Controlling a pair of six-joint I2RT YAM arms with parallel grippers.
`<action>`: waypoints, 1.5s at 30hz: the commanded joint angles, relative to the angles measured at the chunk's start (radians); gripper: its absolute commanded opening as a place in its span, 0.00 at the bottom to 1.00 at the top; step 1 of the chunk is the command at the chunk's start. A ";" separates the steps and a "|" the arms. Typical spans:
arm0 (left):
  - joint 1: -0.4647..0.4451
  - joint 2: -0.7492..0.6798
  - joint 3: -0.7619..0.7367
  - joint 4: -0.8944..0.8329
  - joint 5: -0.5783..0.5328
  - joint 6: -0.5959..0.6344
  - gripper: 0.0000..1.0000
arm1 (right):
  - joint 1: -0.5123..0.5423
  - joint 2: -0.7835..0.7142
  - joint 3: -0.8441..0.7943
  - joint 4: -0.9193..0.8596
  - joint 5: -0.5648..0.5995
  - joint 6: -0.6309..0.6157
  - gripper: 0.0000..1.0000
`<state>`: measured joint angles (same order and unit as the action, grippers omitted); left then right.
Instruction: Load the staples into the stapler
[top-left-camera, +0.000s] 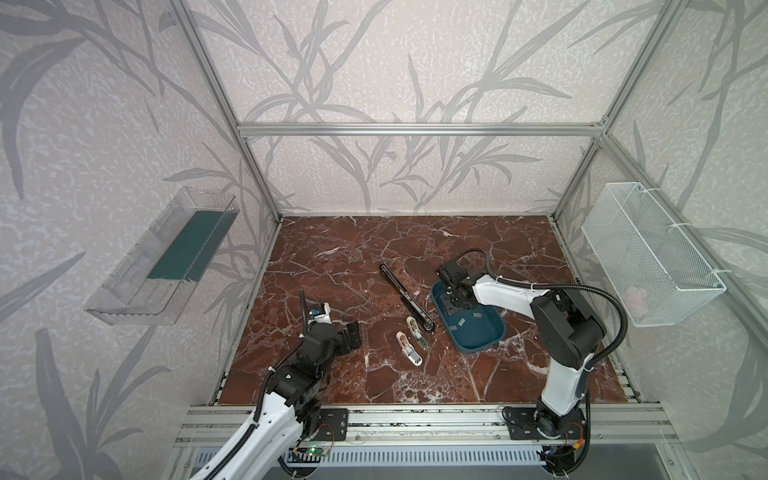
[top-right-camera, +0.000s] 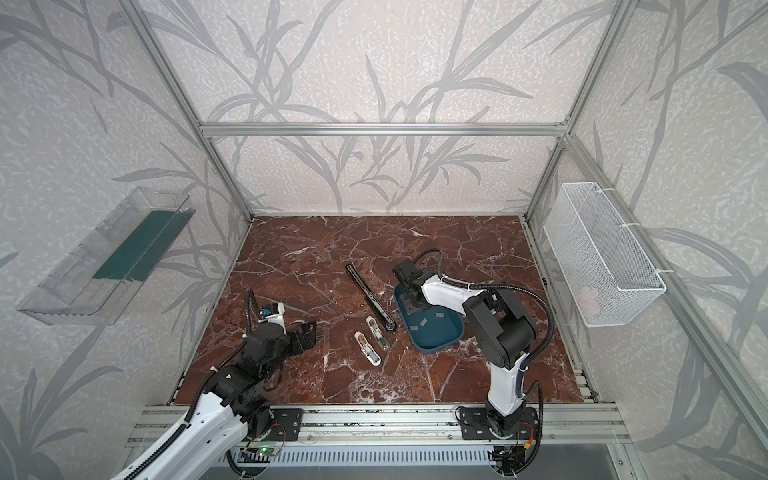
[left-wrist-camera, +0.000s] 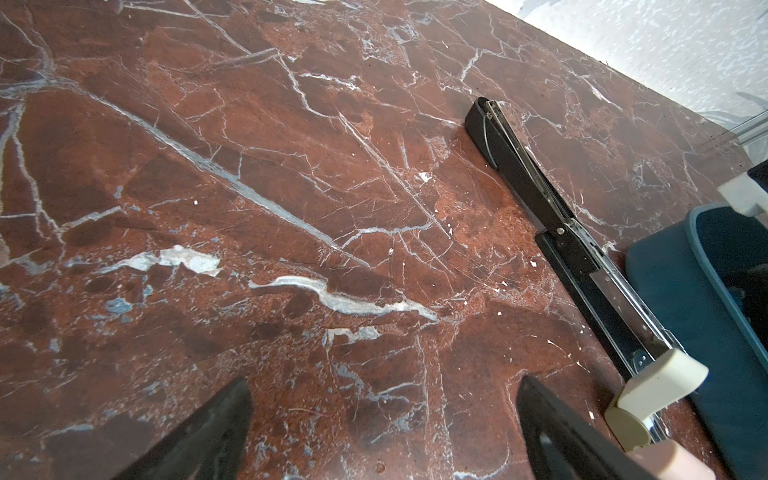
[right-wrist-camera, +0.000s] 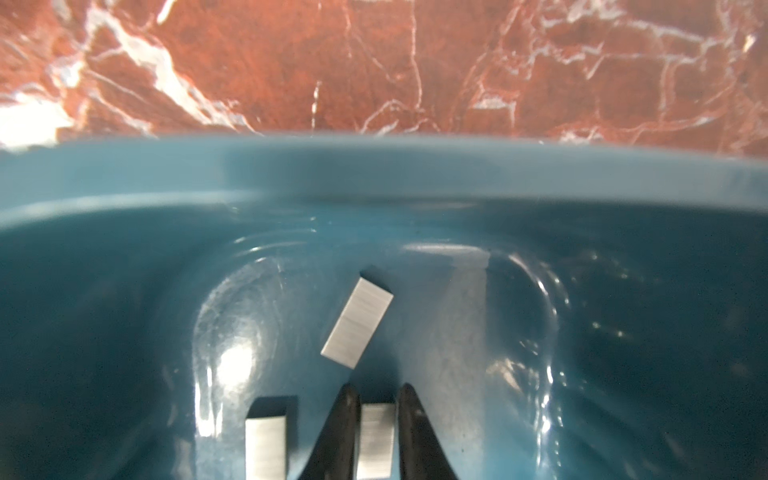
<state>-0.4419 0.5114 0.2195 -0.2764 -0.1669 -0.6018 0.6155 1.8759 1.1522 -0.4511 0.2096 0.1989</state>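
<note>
Two arms reach in from the near rail. The right arm (top-left-camera: 511, 291) stretches forward and towards the middle with its wrist bent down, so the right gripper (right-wrist-camera: 376, 395) points into a blue tray (right-wrist-camera: 374, 166). Its fingers (right-wrist-camera: 345, 415) are drawn nearly together, with one strip of the staples (right-wrist-camera: 376, 440) pinched between them and touching both. Whether that strip is clear of the tray floor cannot be told. Two more strips lie loose on the tray floor close by, one slanted just ahead of the fingertips (right-wrist-camera: 357, 324) and one beside them (right-wrist-camera: 266, 449). Further strips show in the tray in a top view (top-left-camera: 461, 321).

The left arm (top-left-camera: 316, 345) is folded low, and the left gripper (left-wrist-camera: 384, 382) hangs over bare table with its fingers (left-wrist-camera: 224, 419) spread wide and nothing between them.

Between the arms the black stapler (top-left-camera: 405, 297) lies opened out flat in one long line, just beside the tray's left edge. Near its closer end lie two small pale objects (top-left-camera: 417, 332) (top-left-camera: 409, 349), too small to identify.

The table (top-left-camera: 332, 257) is red-brown marble with white veins. Pale wallpaper with grey leaves covers the walls inside an aluminium frame (top-left-camera: 415, 129). A clear plastic bin (top-left-camera: 158, 266) hangs on the left wall and a white wire basket (top-left-camera: 648, 257) on the right.
</note>
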 joint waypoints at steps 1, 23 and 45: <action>0.005 -0.010 0.023 -0.001 -0.017 -0.005 0.99 | 0.004 0.057 -0.009 -0.072 -0.009 0.016 0.21; 0.005 -0.013 0.022 0.000 -0.013 -0.005 0.99 | 0.006 -0.107 -0.081 0.032 -0.008 0.027 0.14; 0.006 -0.033 0.009 0.021 0.012 -0.004 0.99 | 0.134 -0.504 -0.385 0.409 -0.082 -0.102 0.15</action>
<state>-0.4419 0.4950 0.2195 -0.2684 -0.1493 -0.6018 0.7193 1.4158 0.7761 -0.1230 0.1238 0.1303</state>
